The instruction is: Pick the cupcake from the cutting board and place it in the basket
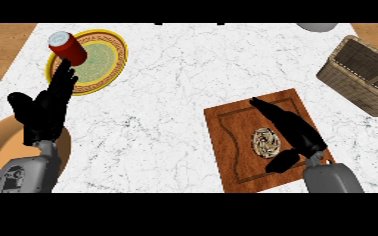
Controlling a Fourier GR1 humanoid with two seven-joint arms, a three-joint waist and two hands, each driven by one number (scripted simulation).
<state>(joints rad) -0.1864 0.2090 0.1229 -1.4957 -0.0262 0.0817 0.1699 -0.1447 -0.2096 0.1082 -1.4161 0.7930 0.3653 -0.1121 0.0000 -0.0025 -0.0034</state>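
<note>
Head view, looking steeply down on a white marbled counter (177,80). Wooden cutting board (244,140) lies at lower right, slightly rotated, with a grooved border. Cupcake (266,142) sits on the board, about at its centre, seen from above as a round swirled top in pale and dark tones. Right hand (295,130) lies over the board just beside the cupcake on its right side; fingers extended toward the board's upper edge, thumb curving down below the cupcake, not closed on it. Whether the hand touches the cupcake, cannot tell. Grey right forearm enters from the lower edge. Woven basket (354,75) stands at the right edge of the counter, partly cut off, well apart from the board and up from it. Left hand (44,110) shows at the left edge, fingers straight and pointing up, open, holding nothing. Its fingertips reach past the lower rim of a yellow-rimmed plate (100,62) with a green patterned centre at upper left. A red can (68,47) with a pale top stands on the plate's left part. A grey rounded object (319,27) shows at the top edge, mostly cut off.
</note>
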